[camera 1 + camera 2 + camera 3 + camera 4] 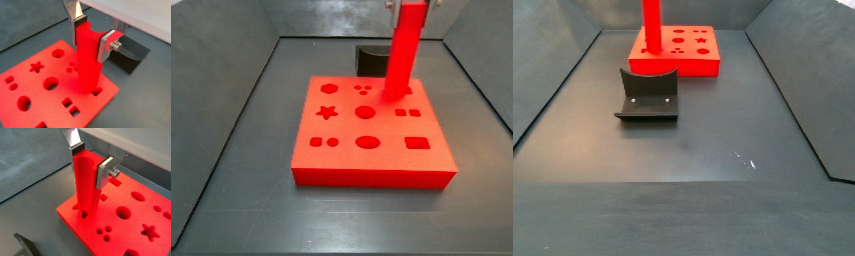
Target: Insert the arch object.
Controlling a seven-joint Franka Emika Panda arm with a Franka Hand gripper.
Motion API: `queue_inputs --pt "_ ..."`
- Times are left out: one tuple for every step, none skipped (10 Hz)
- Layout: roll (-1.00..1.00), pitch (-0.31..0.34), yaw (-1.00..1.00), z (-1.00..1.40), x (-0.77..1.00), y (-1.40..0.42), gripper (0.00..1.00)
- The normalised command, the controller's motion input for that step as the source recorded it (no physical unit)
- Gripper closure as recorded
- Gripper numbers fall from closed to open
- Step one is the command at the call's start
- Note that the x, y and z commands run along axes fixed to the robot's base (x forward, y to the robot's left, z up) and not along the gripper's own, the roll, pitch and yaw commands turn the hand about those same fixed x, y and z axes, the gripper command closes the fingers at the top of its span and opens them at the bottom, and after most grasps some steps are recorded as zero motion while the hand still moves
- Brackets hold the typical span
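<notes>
The arch object is a long bright red bar, held upright. My gripper is shut on its upper end, a silver finger on each side. Both wrist views show this grip; it also shows in a wrist view. The bar's lower end meets the red board at a narrow cut-out near the board's edge. How deep it sits I cannot tell. In a side view the bar stands on the board's far right part. In a side view the gripper is out of view.
The red board has several shape cut-outs: star, circles, squares. The dark fixture stands on the floor beside the board, also seen behind it and in both wrist views. Grey walls enclose the floor.
</notes>
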Motion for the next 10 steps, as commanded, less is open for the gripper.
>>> queue_inputs --pt "0.0 0.0 -0.6 -0.07 0.34 0.01 1.0" --pt "0.0 0.0 -0.33 0.0 0.13 0.03 1.0" --pt "0.0 0.0 -0.06 0.0 0.0 0.05 1.0" --pt "0.0 0.0 0.0 -0.12 0.0 0.11 1.0" --pt "0.0 0.0 0.06 -0.11 0.0 0.14 1.0" --pt "0.0 0.0 0.13 -0.09 -0.01 0.12 1.0" --pt "0.0 0.0 0.17 -0.09 0.0 0.07 1.0" --pt "0.0 0.0 0.18 -0.1 0.0 0.04 1.0" --pt "0.03 0.0 0.14 -0.1 0.0 0.0 1.0" --pt "0.07 0.0 0.07 -0.13 0.06 -0.04 1.0"
